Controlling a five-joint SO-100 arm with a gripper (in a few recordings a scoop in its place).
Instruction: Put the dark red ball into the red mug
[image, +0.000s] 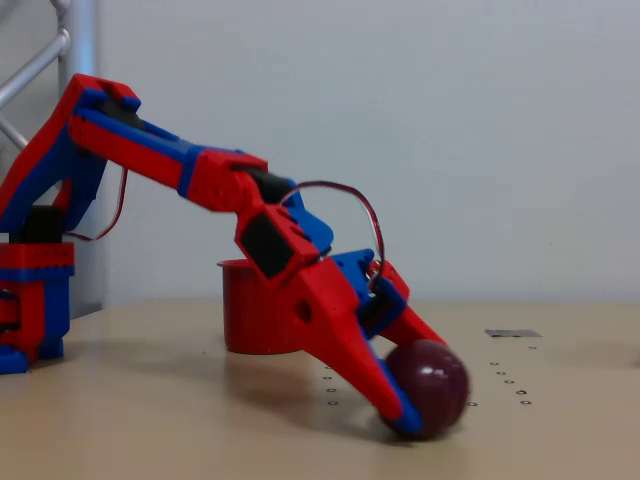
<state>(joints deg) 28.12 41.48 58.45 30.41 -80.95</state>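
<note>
The dark red ball (437, 383), glossy and maroon, rests on the tan table right of centre in the fixed view. My red and blue gripper (428, 392) reaches down onto it from the left. One finger presses its lower left side and the other lies over its upper back, so the gripper is shut on the ball. The red mug (250, 315) stands upright on the table behind the arm, left of the ball; the gripper's body hides its right part and no handle shows.
The arm's base (35, 300) stands at the left edge, with a metal frame (40, 60) behind it. A small dark flat patch (512, 333) and rows of small holes (508, 380) mark the table to the right. A pale wall closes the back.
</note>
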